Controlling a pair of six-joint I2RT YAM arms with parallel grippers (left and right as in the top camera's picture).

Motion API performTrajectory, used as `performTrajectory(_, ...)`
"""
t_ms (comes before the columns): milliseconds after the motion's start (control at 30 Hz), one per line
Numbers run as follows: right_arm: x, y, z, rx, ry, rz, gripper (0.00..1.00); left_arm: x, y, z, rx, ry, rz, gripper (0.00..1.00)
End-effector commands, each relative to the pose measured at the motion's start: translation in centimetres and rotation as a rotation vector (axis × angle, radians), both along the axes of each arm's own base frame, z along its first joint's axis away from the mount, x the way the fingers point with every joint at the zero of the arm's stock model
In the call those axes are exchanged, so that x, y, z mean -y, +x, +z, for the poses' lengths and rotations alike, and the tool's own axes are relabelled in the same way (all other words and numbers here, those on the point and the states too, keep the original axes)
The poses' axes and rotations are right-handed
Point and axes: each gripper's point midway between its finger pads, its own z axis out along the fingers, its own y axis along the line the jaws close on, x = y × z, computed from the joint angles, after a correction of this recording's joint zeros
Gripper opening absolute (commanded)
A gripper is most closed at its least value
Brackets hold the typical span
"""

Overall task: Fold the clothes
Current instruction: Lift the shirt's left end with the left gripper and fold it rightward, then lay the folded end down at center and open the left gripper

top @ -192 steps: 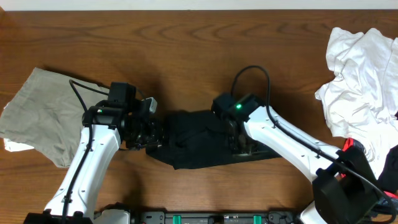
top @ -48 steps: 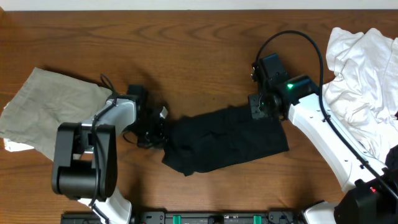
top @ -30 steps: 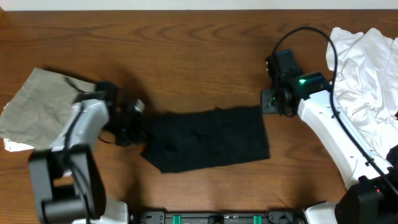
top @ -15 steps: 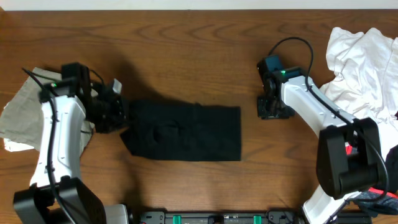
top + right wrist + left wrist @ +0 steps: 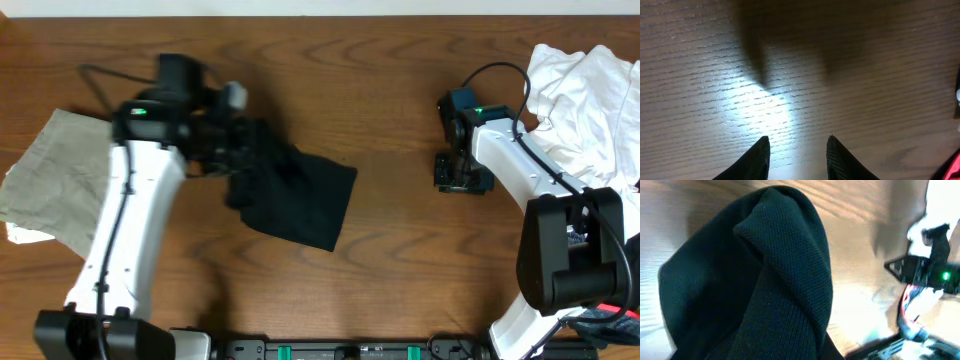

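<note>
My left gripper (image 5: 238,152) is shut on the black shirt (image 5: 298,198), which hangs bunched and slanted from it over the left-middle of the table. In the left wrist view the shirt's black knit (image 5: 765,280) fills the left and middle of the frame and hides my fingers. My right gripper (image 5: 462,178) hovers low over bare wood, well to the right of the shirt. Its dark fingertips (image 5: 757,157) stand apart with only wood grain between them, so the right gripper (image 5: 796,152) is open and holds nothing.
A khaki garment (image 5: 50,175) lies flat at the left edge. A heap of white clothes (image 5: 585,110) fills the right edge, with a bit of red (image 5: 606,308) below it. The left wrist view shows the right arm (image 5: 932,270) in the distance.
The left arm has swung toward the back with the black shirt. The shirt has gone from lying flat to bunched. The right gripper has drifted slightly right.
</note>
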Motion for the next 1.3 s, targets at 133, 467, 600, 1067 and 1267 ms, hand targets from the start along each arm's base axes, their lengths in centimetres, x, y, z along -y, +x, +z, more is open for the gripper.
performTrajectory(133, 0.2, 0.0, 0.2, 0.005, -0.006, 0.0, 0.36, 7.7, -3.1, -2.3, -0.021, 0.148, -0.167, 0.08)
performTrajectory(467, 0.0, -0.3, 0.2, -0.013, 0.006, 0.021, 0.36, 11.3, -6.1, -8.9, -0.104, 0.371, -0.341, 0.17)
performTrajectory(600, 0.0, -0.3, 0.2, -0.013, 0.008, 0.021, 0.36, 11.2, -6.1, -9.6, -0.121, 0.382, -0.343, 0.17)
performTrajectory(1067, -3.4, 0.1, 0.0, -0.017, 0.212, 0.201, 0.38, 10.5, -4.5, -0.1, 0.115, 0.321, -0.316, 0.17)
performTrajectory(1267, -8.5, -0.3, 1.4, 0.007, 0.519, 0.41, 0.42, 2.5, -1.8, 4.4, 0.259, 0.451, -0.08, 0.28)
